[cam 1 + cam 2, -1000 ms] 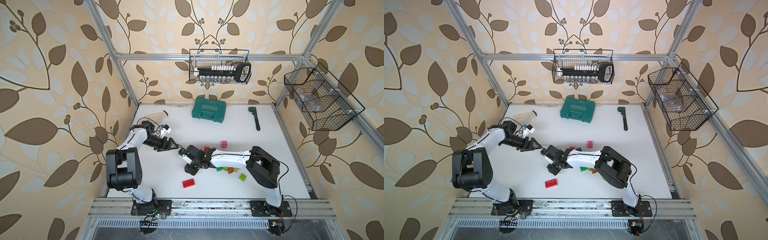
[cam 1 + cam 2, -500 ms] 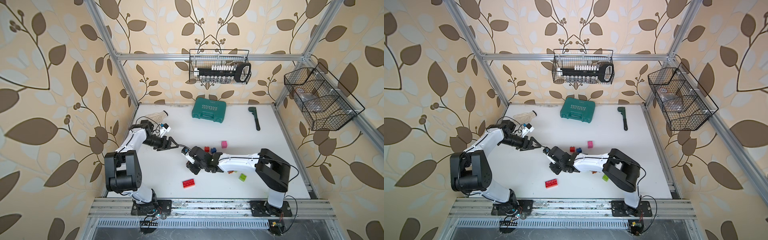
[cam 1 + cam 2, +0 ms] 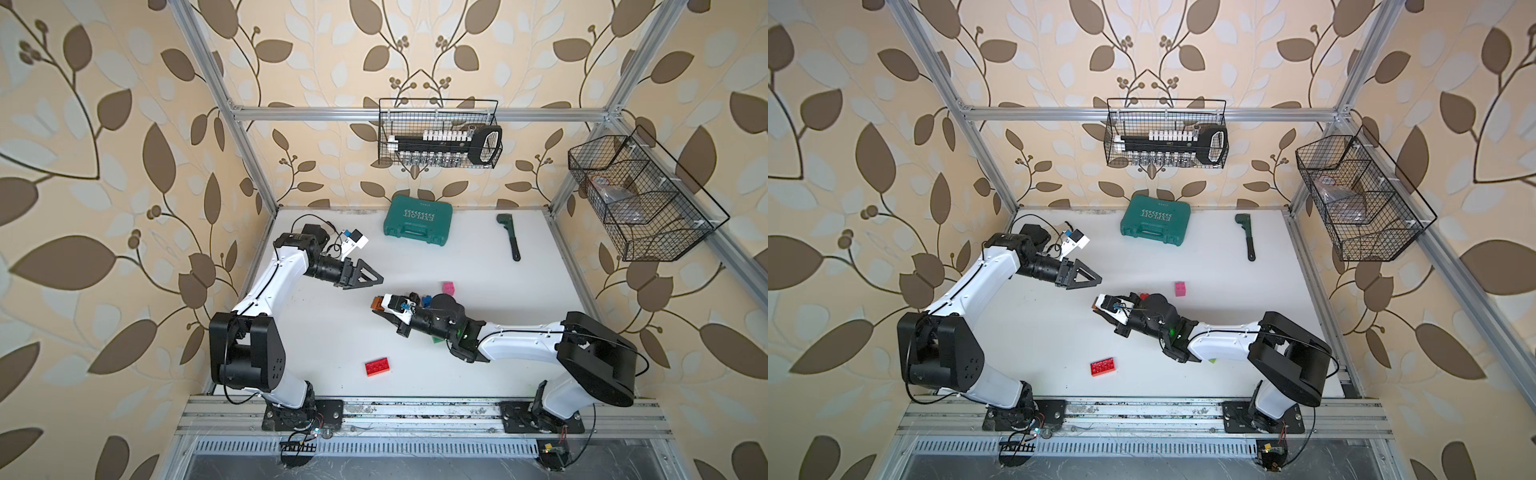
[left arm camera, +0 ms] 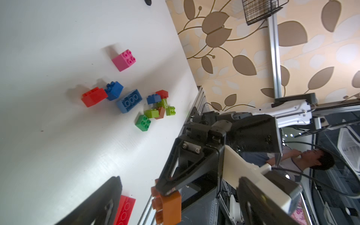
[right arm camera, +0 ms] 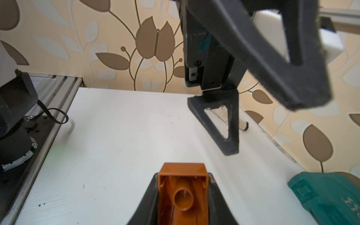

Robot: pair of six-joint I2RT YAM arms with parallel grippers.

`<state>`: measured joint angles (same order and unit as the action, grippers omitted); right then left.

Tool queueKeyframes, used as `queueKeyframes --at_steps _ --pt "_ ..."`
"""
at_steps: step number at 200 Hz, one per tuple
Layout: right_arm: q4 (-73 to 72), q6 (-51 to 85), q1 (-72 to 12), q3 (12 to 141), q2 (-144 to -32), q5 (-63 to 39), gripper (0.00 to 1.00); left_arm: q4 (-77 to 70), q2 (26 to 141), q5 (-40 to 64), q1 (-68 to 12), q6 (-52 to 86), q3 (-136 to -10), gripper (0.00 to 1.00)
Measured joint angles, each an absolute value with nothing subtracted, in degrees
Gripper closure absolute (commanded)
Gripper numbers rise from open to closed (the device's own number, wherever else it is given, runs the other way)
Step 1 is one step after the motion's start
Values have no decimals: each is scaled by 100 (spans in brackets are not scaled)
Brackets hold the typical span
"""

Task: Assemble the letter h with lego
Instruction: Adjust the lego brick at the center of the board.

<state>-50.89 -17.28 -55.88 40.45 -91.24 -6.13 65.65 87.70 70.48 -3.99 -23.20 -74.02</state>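
White counter [image 3: 324,332]. The left tool [image 3: 375,278] hangs over it, jaws spread wide, facing the right tool [image 3: 377,306], which is clenched on an orange lego brick [image 5: 182,194]. The loose lego pile [image 4: 129,101] sits beneath the right arm. A long red brick [image 3: 377,367] lies alone, and a pink brick [image 3: 448,287] sits apart.

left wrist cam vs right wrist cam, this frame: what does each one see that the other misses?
Left wrist only: the brick pile, a pink brick apart from it, a long red brick, and a person past the table edge.
Right wrist only: the teal case and the hollow underside of the orange brick.
Both: the orange brick clamped in the right gripper, the left gripper with its fingers spread, and the white table.
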Motion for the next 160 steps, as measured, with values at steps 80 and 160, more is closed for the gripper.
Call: queueKeyframes --at_steps 80,160 --pt "-6167 -1785 -5236 3938 -9041 -1500 81 7238 8770 7758 -419 -3024 -7404 27" --pt "-6563 -1732 -5194 4128 -9356 -1743 81 7758 8770 8101 -460 -3660 -7404 34"
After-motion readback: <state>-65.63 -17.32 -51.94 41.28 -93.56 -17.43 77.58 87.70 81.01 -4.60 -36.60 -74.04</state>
